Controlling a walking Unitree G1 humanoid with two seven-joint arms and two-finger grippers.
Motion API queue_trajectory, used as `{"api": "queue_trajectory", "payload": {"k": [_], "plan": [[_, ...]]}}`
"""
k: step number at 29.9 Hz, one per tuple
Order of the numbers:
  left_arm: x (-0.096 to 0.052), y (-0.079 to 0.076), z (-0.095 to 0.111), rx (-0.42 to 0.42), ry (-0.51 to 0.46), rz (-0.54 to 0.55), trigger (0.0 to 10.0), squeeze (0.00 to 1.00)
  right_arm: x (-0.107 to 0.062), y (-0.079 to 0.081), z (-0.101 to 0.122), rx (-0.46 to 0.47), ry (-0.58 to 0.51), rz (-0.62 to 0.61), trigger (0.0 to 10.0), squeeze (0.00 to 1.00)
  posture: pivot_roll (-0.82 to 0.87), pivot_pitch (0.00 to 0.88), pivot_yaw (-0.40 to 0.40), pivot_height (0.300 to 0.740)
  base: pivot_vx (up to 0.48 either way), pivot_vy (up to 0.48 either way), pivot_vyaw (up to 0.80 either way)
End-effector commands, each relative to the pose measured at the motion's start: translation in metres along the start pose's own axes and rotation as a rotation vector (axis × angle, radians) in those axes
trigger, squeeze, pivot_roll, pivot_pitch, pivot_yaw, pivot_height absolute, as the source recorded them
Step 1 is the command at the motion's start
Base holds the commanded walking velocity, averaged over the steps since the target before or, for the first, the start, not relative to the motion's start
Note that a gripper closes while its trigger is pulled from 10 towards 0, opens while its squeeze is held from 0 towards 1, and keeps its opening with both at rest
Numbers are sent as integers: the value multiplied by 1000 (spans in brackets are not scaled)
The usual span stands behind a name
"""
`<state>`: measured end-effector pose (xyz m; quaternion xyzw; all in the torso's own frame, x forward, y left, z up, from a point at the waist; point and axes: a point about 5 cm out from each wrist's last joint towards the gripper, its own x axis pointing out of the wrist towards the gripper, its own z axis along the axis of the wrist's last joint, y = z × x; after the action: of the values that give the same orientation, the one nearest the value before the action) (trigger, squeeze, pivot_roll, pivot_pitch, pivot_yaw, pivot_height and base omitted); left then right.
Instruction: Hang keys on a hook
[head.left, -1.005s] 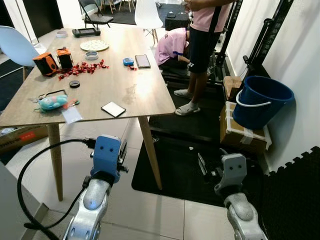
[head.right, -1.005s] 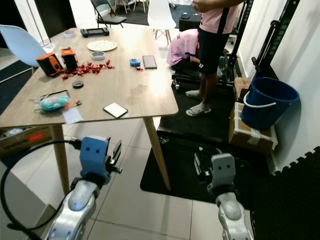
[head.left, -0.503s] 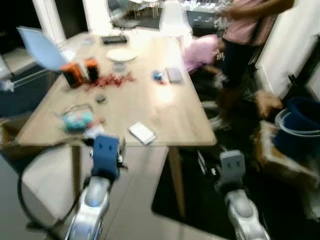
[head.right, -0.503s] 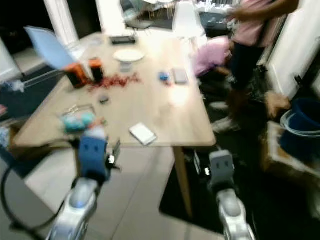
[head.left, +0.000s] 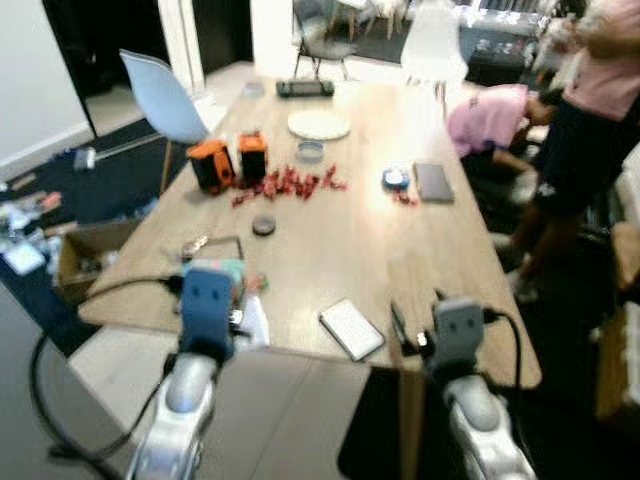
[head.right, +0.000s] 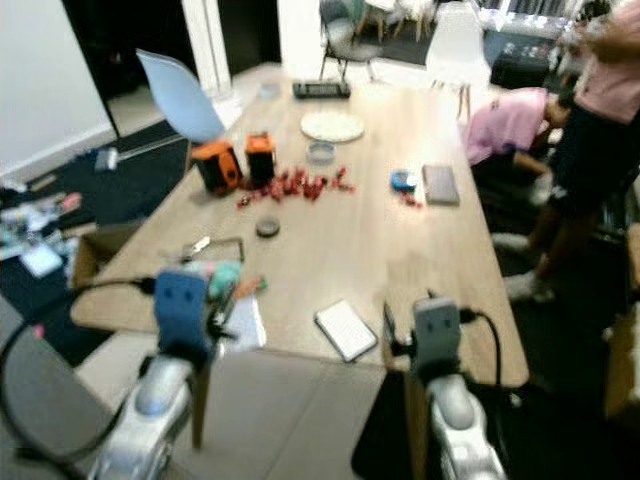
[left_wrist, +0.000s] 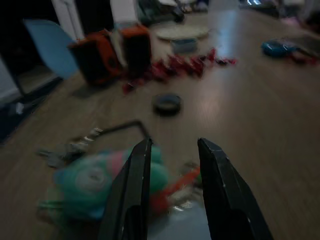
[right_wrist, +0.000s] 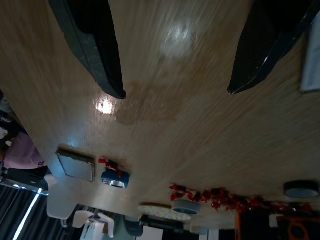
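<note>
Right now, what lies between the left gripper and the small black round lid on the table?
In the left wrist view, a teal plush toy with keys lies between the left gripper and the black lid.

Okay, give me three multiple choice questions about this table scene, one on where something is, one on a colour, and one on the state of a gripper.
1. Where do the keys lie?
A. on the floor
B. on the table beside the teal plush toy
C. on the white plate

2. What colour is the scatter of small pieces in the middle of the table?
A. red
B. yellow
C. white

3. How is the left gripper?
A. shut on the keys
B. open, holding nothing
C. shut on the toy

Answers: 1 B, they rest on the wood next to the plush toy; 2 A, they show red; 3 B, a gap separates its fingers.
</note>
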<state>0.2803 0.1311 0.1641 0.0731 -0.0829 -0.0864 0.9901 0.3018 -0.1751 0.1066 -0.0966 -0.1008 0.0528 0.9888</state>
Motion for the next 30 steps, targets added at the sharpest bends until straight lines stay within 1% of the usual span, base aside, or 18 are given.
{"api": "queue_trajectory", "payload": {"k": [1, 2, 6, 7, 8, 9, 10, 11, 13, 15, 18, 19, 22, 23, 25, 27, 29, 30], "plan": [[-5, 0, -4, -15, 56, -41, 10000, 0, -4, 5, -5, 11, 24, 14, 10000, 0, 129, 117, -18, 740, 0, 0, 0], [-5, 0, -4, -15, 56, -41, 10000, 0, -4, 5, -5, 11, 24, 14, 10000, 0, 129, 117, -18, 740, 0, 0, 0], [-7, -7, 5, 5, 72, -142, 10000, 0, -5, 4, -4, 10, 25, 16, 10000, 0, 131, 123, -16, 740, 0, 0, 0], [-7, -7, 5, 5, 72, -142, 10000, 0, -5, 4, -4, 10, 25, 16, 10000, 0, 131, 123, -16, 740, 0, 0, 0], [-9, -10, 7, 40, 94, -192, 10000, 0, -5, 4, -4, 10, 25, 16, 10000, 0, 131, 123, -16, 740, 0, 0, 0], [-9, -10, 7, 40, 94, -192, 10000, 0, -5, 4, -4, 10, 25, 16, 10000, 0, 131, 123, -16, 740, 0, 0, 0], [-12, -13, 9, 51, 111, -250, 10000, 0, -5, 5, -4, 10, 25, 17, 10000, 0, 134, 125, -15, 740, 0, 0, 0], [-12, -13, 9, 51, 111, -250, 10000, 0, -5, 5, -4, 10, 25, 17, 10000, 0, 134, 125, -15, 740, 0, 0, 0], [-17, -18, 15, 70, 141, -350, 10000, 0, -6, 5, -4, 12, 26, 19, 10000, 0, 137, 127, -14, 740, 0, 0, 0], [-17, -20, 20, 75, 150, -380, 10000, 0, -7, 6, -5, 11, 34, 25, 10000, 0, 139, 130, -13, 740, 0, 0, 0], [-15, -21, 21, 83, 159, -370, 10000, 0, -7, 6, -5, 7, 38, 29, 10000, 0, 140, 129, -13, 740, 0, 0, 0], [-11, -21, 20, 93, 177, -342, 10000, 0, -7, 6, -6, 3, 41, 32, 10000, 0, 140, 132, -11, 740, 0, 0, 0], [-4, -26, 11, 180, 229, -313, 10000, 0, -5, 7, -5, -1, 40, 36, 10000, 0, 135, 132, -11, 740, 0, 0, 0], [-4, -26, 11, 180, 229, -313, 10000, 0, -5, 7, -5, -1, 40, 36, 10000, 0, 135, 132, -11, 740, 0, 0, 0], [-1, -29, 2, 219, 268, -305, 10000, 0, -3, 8, -3, 0, 33, 40, 10000, 0, 135, 132, -11, 740, 0, 0, 0], [-1, -29, 2, 219, 268, -305, 10000, 0, -3, 8, -3, 0, 33, 40, 10000, 0, 135, 132, -11, 740, 0, 0, 0], [9, -34, -10, 242, 314, -270, 10000, 0, 0, 10, -2, 2, 30, 46, 10000, 0, 135, 135, -15, 740, 0, 0, 0], [9, -34, -10, 242, 314, -270, 10000, 0, 0, 10, -2, 2, 30, 46, 10000, 0, 135, 135, -15, 740, 0, 0, 0]]}}
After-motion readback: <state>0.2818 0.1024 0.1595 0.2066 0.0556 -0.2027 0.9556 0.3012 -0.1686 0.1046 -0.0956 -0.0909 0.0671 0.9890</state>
